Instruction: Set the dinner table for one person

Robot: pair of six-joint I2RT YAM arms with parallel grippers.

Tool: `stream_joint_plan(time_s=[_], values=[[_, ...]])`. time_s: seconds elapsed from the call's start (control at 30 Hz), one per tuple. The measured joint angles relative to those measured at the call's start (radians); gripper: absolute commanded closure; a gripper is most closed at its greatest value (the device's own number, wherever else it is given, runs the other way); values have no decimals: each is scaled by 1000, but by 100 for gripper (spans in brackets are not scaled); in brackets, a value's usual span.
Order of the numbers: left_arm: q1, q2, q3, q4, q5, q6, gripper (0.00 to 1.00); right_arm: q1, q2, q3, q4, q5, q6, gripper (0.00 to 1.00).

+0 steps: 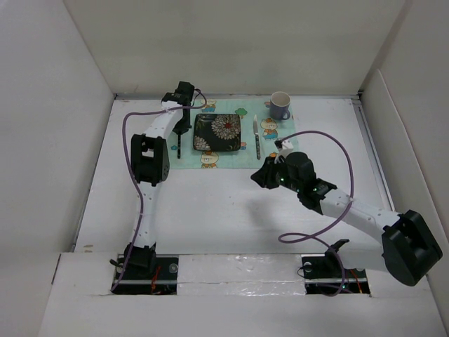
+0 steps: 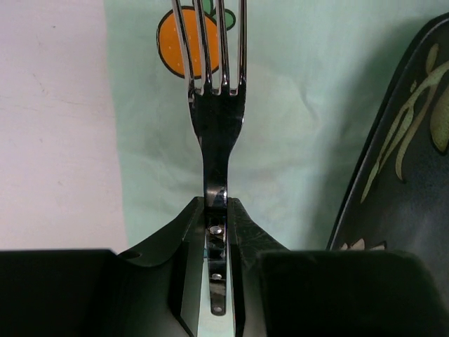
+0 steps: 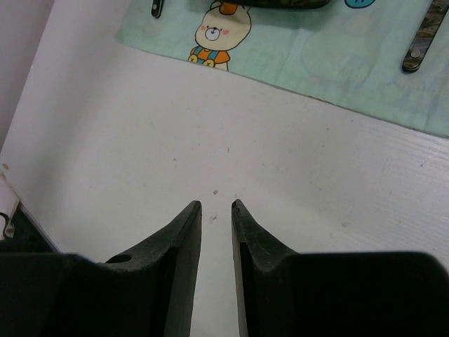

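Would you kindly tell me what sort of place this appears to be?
Probably a robotics lab cell: white panels box in the dinner table, and the left arm and right arm are bolted at its edge.

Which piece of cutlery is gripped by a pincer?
The fork, clamped by its handle in the left pincer beside the plate; the knife lies free on the placemat across the plate.

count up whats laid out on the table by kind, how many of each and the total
placemat: 1
plate: 1
fork: 1
knife: 1
mug: 1
total: 5
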Motion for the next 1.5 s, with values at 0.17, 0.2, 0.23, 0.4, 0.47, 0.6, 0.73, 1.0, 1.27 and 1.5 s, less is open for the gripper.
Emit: stream_joint_plan(time_s=[0.17,0.2,0.23,0.4,0.47,0.6,0.73,1.0,1.27,1.5], values=[[0,19,0,13,-10,1,84,0,0,0,-1,10,-3,70],[0,20,0,15,-10,1,84,0,0,0,-1,11,-3,70],[0,21,0,17,-13,1,83,0,0,0,-1,12,-3,70],[0,21,0,35,-21,0,70,0,0,0,-2,18,-3,70],[0,21,-1,42,-21,0,66,0,-1,0,-2,21,-3,70],[0,18,-5,48,-16,-2,62,0,-15,0,-10,39,-3,70],[0,-28,-21,48,4,-19,61,0,-35,0,-20,53,-6,87],[-29,-688,-450,233,90,-138,49,8,-164,0,-41,97,-11,100],[-50,-1489,-1012,547,236,-234,21,27,-398,64,-146,155,-17,51],[-48,-1827,-1227,482,163,-233,13,28,-553,311,-351,381,-87,25]])
